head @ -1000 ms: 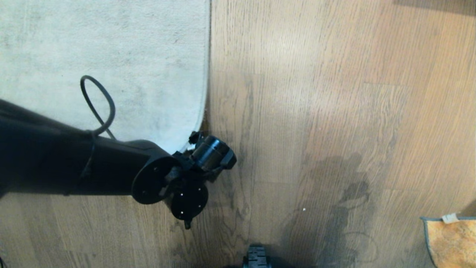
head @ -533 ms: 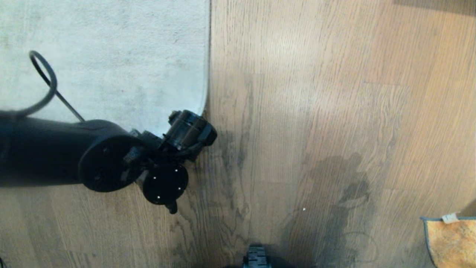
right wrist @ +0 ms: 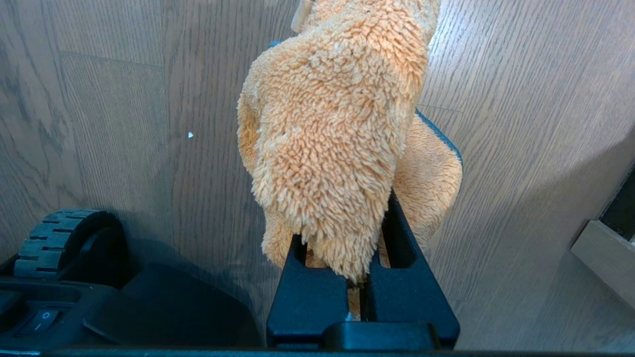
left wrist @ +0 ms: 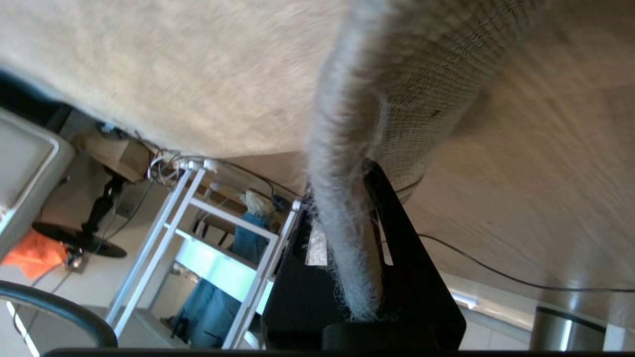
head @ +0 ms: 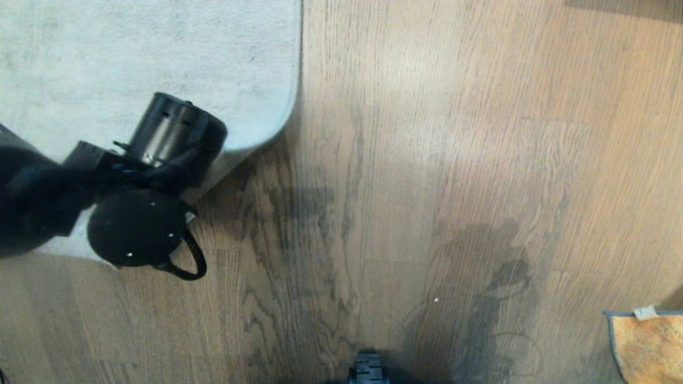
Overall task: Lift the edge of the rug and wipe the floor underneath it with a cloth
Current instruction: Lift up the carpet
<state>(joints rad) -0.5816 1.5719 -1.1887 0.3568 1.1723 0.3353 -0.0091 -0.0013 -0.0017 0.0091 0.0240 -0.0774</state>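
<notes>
Left gripper (left wrist: 347, 258) is clamped on the rug edge (left wrist: 342, 198), the pale pile pinched between the 2 black fingers (left wrist: 402, 248), with the beige woven backing (left wrist: 436, 74) curving away above them. In the head view the left arm (head: 155, 154) sits at about 9 o'clock, over the rug's near corner. That corner (head: 256, 144) is pulled off the floor (head: 427, 160) and drawn in toward the arm, so the border runs on a slant from the straight side edge (head: 300, 64) at 11 o'clock back to the wrist. Bare planks with a dark shadow (head: 299, 213) show just beside the lifted corner, near centre.

Right gripper (right wrist: 362, 297) is closed tight on the cloth (right wrist: 337, 148): orange fuzzy pile bunched between the 2 fingers (right wrist: 412, 292), hanging over the floor (right wrist: 99, 124). The right arm itself is out of the head view. A part of the cloth (head: 648, 346) shows in the head view at 4 o'clock, at the frame edge, with dark edging and a small white tag (head: 645, 312), well apart from the rug.

A second dark patch (head: 485, 277) lies on the planks at 5 o'clock. A black ridged wheel (head: 367, 370) of the base sits at 6 o'clock, also visible in the right wrist view (right wrist: 59, 238). A small white speck (head: 436, 300) lies on the floor between wheel and cloth.
</notes>
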